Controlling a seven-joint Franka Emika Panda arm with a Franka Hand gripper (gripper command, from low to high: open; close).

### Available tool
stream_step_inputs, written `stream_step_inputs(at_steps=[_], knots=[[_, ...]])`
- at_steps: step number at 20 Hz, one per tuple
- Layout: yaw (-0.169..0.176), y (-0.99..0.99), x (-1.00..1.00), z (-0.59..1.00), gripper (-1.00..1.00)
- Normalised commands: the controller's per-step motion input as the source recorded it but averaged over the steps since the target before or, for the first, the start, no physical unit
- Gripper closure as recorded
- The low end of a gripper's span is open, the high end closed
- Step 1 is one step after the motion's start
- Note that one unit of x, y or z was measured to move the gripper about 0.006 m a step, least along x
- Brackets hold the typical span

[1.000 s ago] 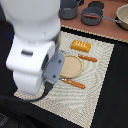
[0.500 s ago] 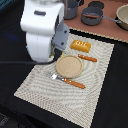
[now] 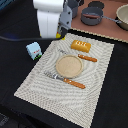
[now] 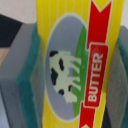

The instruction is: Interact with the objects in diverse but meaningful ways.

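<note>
Gripper [image 4: 75,65] clamped on the yellow butter packet [image 4: 75,60], green-padded fingers [image 4: 29,85] pressing its two flat faces, probably so it hangs upright for carrying.

Exterior view: arm at 11 o'clock of the woven mat [image 3: 95,95]. Carton [image 3: 33,50] at 9, off the mat. Bread loaf [image 3: 81,46] at 12. Round plate [image 3: 69,65] centre, empty. Grey pot [image 3: 92,16] at 1, contents unclear.

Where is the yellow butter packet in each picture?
Exterior view: the butter packet is only a yellow sliver under the white arm, by the placemat's far edge.
Wrist view: it fills the middle, with the cow picture facing the camera and green pads on both sides.
Shared landmark: the gripper clamped on the packet.
</note>
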Motion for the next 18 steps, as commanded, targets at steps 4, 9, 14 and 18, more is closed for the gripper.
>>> stream_step_inputs(at_steps=[4, 9, 14, 18], knots=[[0.000, 0.48, -0.72, -0.57, 1.00], [0.000, 0.36, -0.73, -0.77, 1.00], [0.000, 0.34, -0.71, -0.83, 1.00], [0.000, 0.35, -0.75, -0.82, 1.00]])
